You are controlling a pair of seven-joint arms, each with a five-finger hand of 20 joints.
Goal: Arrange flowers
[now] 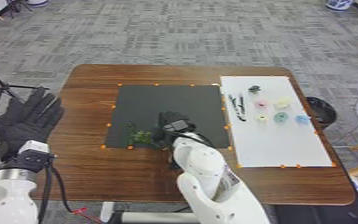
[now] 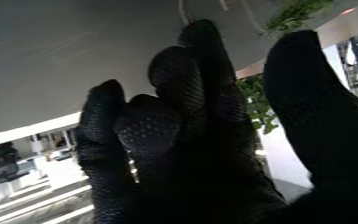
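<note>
My right hand [image 1: 171, 121] is over the lower middle of the dark mat [image 1: 158, 97]. Just left of it lies a bushy green sprig [image 1: 142, 136], with a thin dark green stem [image 1: 130, 128] beside it. In the right wrist view the same hand [image 2: 193, 125] is partly closed, its fingers curled and the thumb apart. Greenery [image 2: 257, 102] appears behind the gap between fingers and thumb, and more leaves [image 2: 295, 14] beyond the fingertips; contact is unclear. My left hand [image 1: 29, 117] is open beyond the table's left edge. Pink [image 1: 262, 104], yellow [image 1: 282, 103] and blue [image 1: 302, 119] flowers lie on the white board.
The white board [image 1: 282, 145] lies on the right of the brown table [image 1: 87, 175]. It also carries a teal flower [image 1: 281, 117], a dark green piece [image 1: 254, 89] and long black items [image 1: 241, 107]. A black bin [image 1: 321, 112] stands past the table's right edge.
</note>
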